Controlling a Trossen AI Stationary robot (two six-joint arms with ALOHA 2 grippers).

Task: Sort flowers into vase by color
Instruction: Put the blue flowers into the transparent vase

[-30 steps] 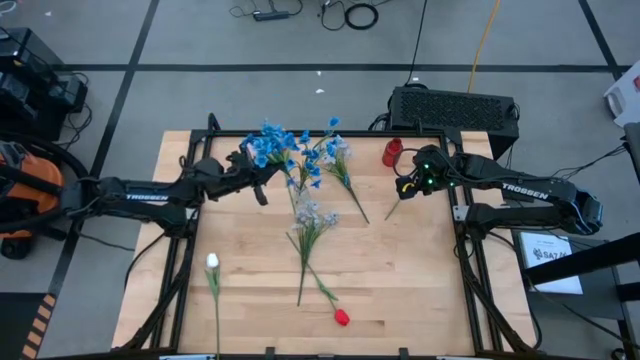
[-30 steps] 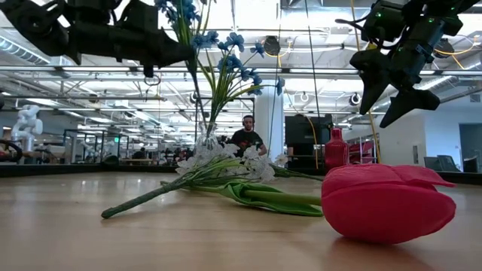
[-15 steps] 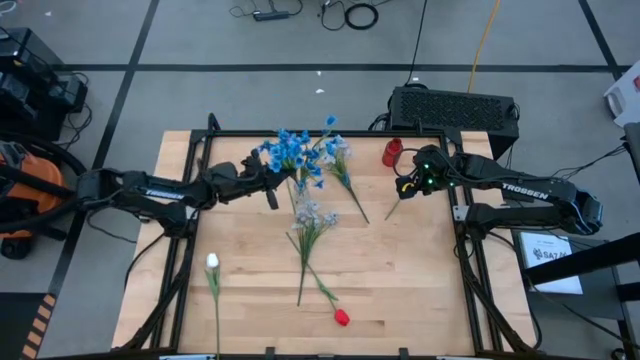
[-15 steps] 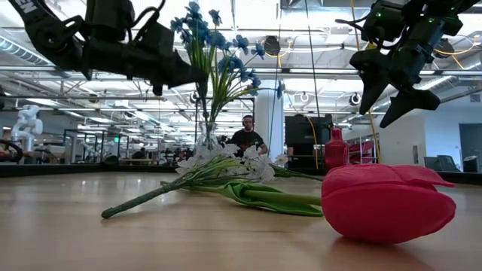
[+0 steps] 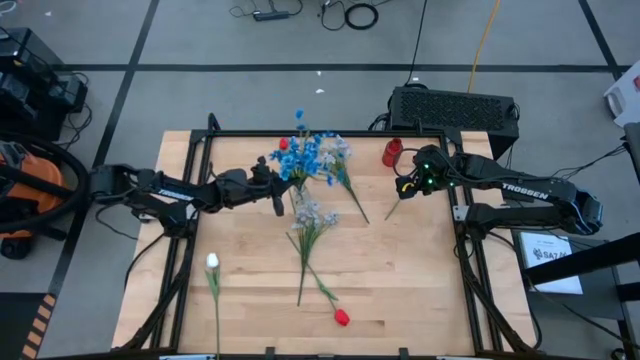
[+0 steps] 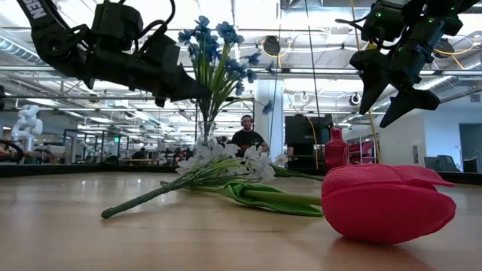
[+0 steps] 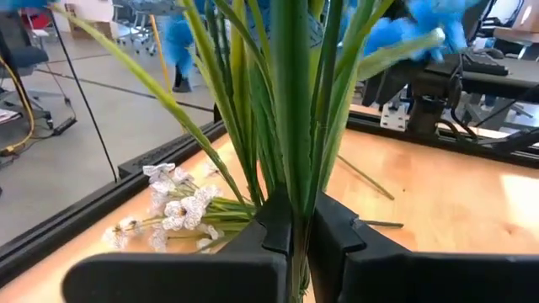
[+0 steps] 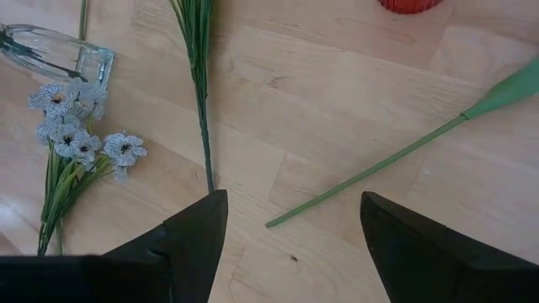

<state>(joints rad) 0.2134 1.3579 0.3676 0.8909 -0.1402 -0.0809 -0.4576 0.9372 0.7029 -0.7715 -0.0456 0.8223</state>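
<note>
The blue flowers [image 5: 303,157] are pinched tight in the left gripper [image 5: 281,188] right over the vase [image 8: 57,52], so stems could easily miss the mouth or tip it, while the right gripper [image 5: 408,186] is parked wide open and empty above a loose stem [image 8: 370,170].

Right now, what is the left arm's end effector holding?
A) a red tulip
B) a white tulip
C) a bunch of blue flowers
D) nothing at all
C: the left end effector is shut on the green stems of the bunch of blue flowers, held over the glass vase; the red tulip and white tulip lie on the table.
</note>
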